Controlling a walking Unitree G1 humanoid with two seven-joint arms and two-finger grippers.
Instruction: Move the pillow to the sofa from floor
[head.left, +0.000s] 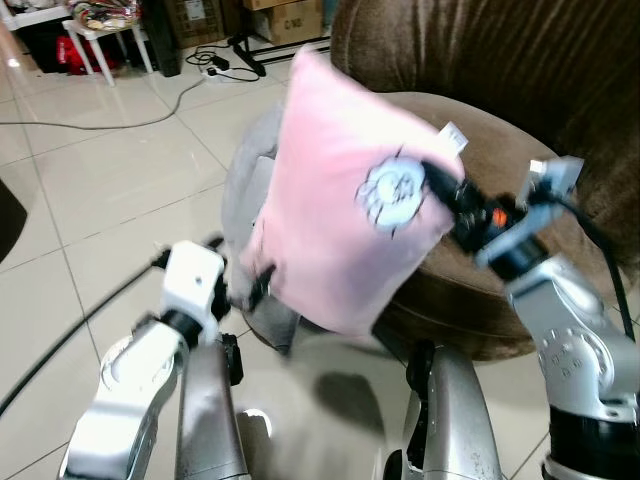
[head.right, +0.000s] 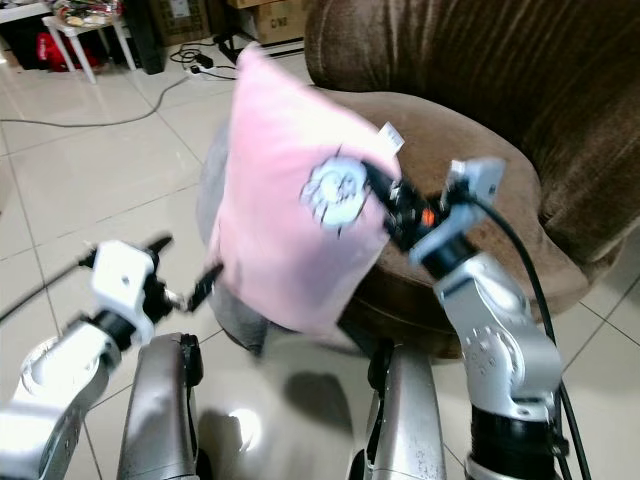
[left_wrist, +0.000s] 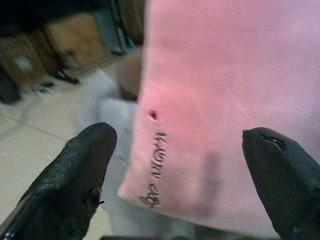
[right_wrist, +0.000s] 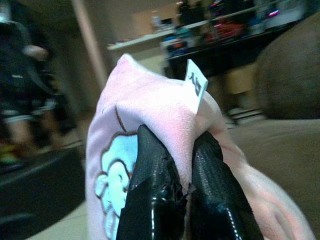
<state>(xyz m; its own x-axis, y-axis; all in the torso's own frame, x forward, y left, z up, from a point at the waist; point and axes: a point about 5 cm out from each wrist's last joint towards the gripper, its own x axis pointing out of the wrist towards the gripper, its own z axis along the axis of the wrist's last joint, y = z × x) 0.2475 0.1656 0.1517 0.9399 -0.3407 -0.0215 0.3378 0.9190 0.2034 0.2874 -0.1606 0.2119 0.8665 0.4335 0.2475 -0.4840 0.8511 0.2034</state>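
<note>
- Silver legs and forearms fill the bottom of the head views; above them, mid-frame, the pink pillow (head.left: 340, 200) hangs in the air, clear of the tiled floor (head.left: 110, 180).
- Right gripper (right_wrist: 182, 150): its two black fingers are pinched together on the pillow's upper corner, just below the white sewn-in tag (right_wrist: 196, 85). Fabric bunches between them in the right wrist view.
- Left gripper (left_wrist: 175, 170): fingers spread wide apart, one to each side of the pillow's lower edge, near the stitched lettering. Whether either pad touches cloth, cannot tell. In the left eye view this gripper sits at lower left-centre, beside the pillow's bottom corner.
- Progress, as judged: lift off the floor is done. Pillow is up in front of the brown sofa (head.left: 520, 60), overlapping the rounded seat cushion (head.left: 470, 260) in the frame but not resting on it. What is left: carry it over the seat, lower, let go.
- Orientation: long axis runs steeply, from top centre of frame down toward lower centre, leaning a little right at the bottom. Broad printed face, with a pale blue cartoon patch (head.left: 392, 195), turns toward the camera.
- Behind the pillow, a grey bundle (head.left: 245, 165), possibly another cushion; too blurred to name.
- Upper left: white small table (head.left: 105, 35) and cables on the floor.
</note>
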